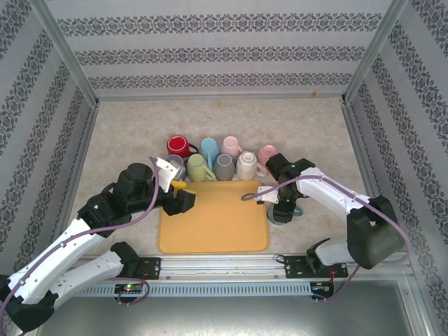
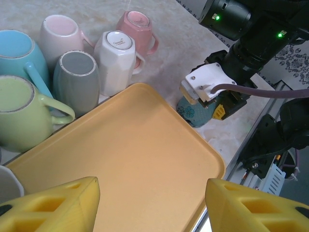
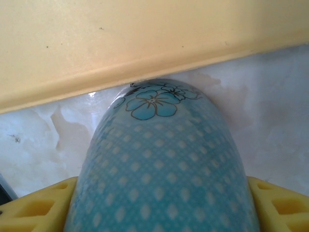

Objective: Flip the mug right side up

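Patterned wallpaper closes in a pale marbled surface (image 1: 126,133), with a yellow tray (image 1: 210,224) near the front edge and a row of mugs (image 1: 224,166) lined up behind it, all bottom-up.

The one being worked on is the blue patterned mug (image 1: 280,213), which sits off the tray on the bare surface, just beside the tray's right edge. The right tool (image 1: 278,208) is down over it. From its wrist camera, the yellow fingers (image 3: 34,208) press against both flanks of the mug, so I'd say it has closed on the mug. I can't see the mug's mouth, and it doesn't look lifted.

The left tool (image 1: 183,199) hovers over the tray's left side, its jaws about half apart with nothing between them.

To my eye the job is at the grasp. The mug is gripped but not yet righted, so the lift, the turn and setting it down mouth-up are all left to do.
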Robot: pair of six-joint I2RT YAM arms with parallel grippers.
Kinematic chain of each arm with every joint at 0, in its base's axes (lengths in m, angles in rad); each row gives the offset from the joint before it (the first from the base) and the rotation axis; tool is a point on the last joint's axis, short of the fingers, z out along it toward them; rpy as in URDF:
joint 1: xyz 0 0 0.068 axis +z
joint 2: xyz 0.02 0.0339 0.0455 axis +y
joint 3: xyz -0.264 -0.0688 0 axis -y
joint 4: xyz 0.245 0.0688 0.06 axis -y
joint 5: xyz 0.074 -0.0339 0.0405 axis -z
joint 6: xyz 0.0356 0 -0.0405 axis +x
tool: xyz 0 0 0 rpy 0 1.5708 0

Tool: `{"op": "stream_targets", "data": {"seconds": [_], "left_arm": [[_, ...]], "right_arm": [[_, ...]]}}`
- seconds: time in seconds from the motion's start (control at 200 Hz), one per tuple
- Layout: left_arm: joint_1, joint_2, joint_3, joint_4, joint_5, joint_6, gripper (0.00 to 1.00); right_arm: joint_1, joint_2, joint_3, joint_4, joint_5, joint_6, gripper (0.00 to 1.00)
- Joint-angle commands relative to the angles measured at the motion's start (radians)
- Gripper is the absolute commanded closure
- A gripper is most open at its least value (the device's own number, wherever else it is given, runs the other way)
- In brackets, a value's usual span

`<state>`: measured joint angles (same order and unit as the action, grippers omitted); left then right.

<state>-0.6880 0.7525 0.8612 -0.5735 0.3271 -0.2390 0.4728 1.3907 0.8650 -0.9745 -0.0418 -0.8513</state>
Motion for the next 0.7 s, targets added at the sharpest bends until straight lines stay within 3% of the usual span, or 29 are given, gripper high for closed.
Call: {"op": "stream_targets", "data": {"seconds": [0.0, 0.075, 0.34, 0.49, 0.699], "left_arm": [[-0.012, -0.013, -0.012, 0.04, -0.013, 0.007, 0.39], [-0.012, -0.011, -0.013, 0.04, -0.014, 0.008, 0.39], [-0.011, -0.007, -0.013, 0.044, -0.025, 0.006, 0.39], [-0.012, 0.017, 0.001, 0.044, -0.031, -0.004, 0.4], [-0.012, 0.032, 0.025, 0.059, -0.032, -0.052, 0.4]], "right_arm": [[-0.005, 0.032, 0.002, 0.009, 0.015, 0.0, 0.47], [-0.001, 0.034, 0.022, -0.007, 0.016, 0.003, 0.53], [0.018, 0.027, 0.235, -0.221, 0.02, 0.107, 0.53], [0.093, -0.004, 0.384, -0.304, 0.013, 0.264, 0.6], [0.194, -0.059, 0.616, -0.372, -0.042, 0.521, 0.58]]}}
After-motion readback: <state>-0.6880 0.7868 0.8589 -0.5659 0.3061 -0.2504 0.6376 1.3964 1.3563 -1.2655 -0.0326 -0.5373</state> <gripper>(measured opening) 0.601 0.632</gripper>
